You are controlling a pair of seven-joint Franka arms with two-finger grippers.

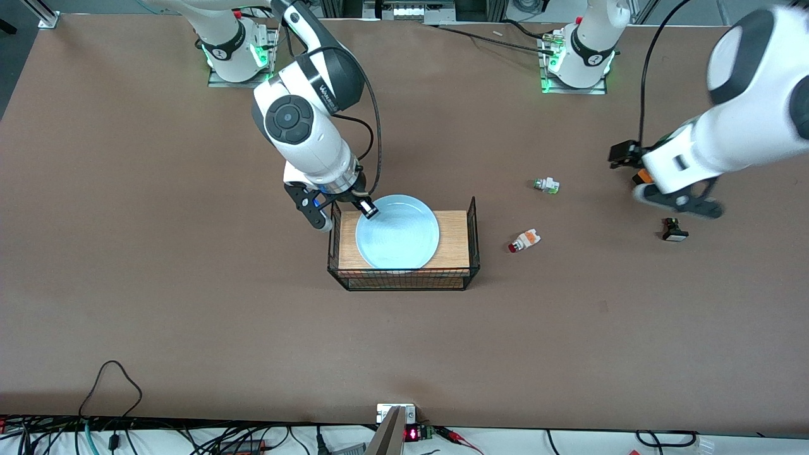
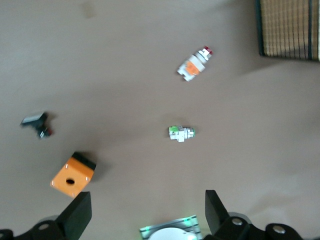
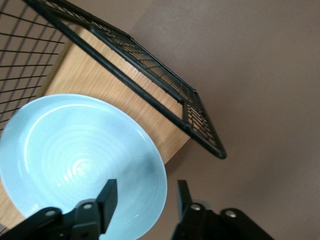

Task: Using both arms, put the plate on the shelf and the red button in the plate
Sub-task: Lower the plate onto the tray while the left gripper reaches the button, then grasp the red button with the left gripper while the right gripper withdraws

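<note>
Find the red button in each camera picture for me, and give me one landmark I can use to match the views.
Front view: the red button lies on the bare table, beside the basket toward the left arm's end, nearer the camera than the green button.
Left wrist view: it shows here, near a basket corner.
Right wrist view: not in it.
Shared landmark: the basket, also in the right wrist view.

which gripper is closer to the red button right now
Left. The left gripper hangs open over the table toward the left arm's end, with the red button lying between it and the basket. The right gripper is open at the plate's rim.
</note>
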